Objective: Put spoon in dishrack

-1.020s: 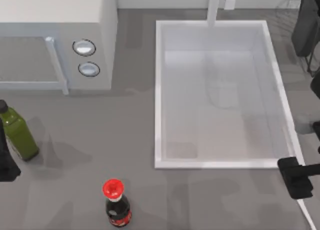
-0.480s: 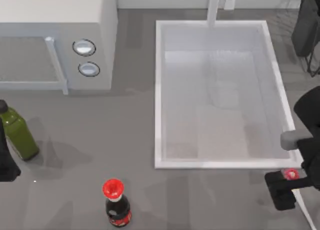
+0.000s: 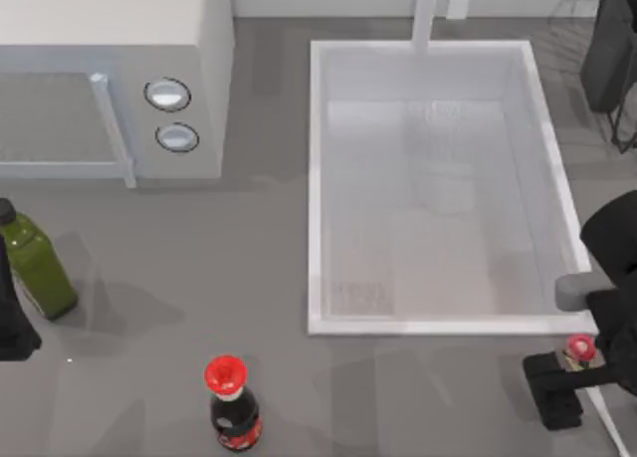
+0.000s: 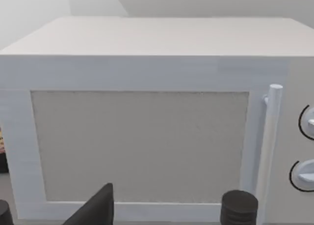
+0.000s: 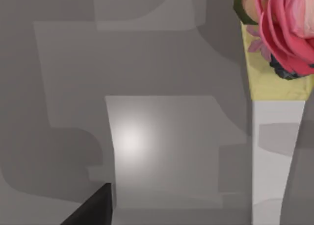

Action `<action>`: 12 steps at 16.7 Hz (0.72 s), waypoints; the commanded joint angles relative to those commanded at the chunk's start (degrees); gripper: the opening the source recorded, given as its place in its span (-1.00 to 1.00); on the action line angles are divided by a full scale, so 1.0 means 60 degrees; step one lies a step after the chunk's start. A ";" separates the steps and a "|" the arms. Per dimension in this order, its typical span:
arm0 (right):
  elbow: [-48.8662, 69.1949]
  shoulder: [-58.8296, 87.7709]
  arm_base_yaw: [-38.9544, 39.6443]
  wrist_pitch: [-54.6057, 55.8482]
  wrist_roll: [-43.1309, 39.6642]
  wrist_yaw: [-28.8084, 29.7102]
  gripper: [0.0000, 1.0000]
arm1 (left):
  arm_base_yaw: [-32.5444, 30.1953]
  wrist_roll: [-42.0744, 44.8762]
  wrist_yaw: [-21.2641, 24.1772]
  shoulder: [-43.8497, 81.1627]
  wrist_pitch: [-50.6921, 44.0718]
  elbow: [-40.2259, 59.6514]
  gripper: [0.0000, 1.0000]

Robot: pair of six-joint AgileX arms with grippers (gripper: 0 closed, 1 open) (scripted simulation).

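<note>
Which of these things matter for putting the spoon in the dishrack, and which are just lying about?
For the job: red-headed spoon with white handle; dark wire-barred dishrack, far right corner; right gripper, beside the spoon's head.

Lying about: white box-shaped microwave; green bottle; red-capped dark bottle; white rectangular sink basin; left gripper, parked at the left edge.

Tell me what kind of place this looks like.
Most likely a rendered kitchen counter: a white microwave with two round knobs, a large white sink basin with a faucet at its back rim, and bottles on the grey worktop, one green and one dark with a red cap.
</note>
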 joint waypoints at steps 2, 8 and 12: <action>0.0000 0.0000 0.0000 0.0000 0.0000 0.0000 0.85 | 0.0000 0.0000 0.0000 0.0000 0.0000 0.0000 1.00; 0.0000 0.0000 0.0000 0.0000 0.0000 0.0000 -0.06 | 0.0000 0.0000 0.0000 0.0000 0.0000 0.0000 1.00; 0.0000 0.0000 0.0000 0.0000 0.0000 0.0000 -0.66 | 0.0000 0.0000 0.0000 0.0000 0.0000 0.0000 1.00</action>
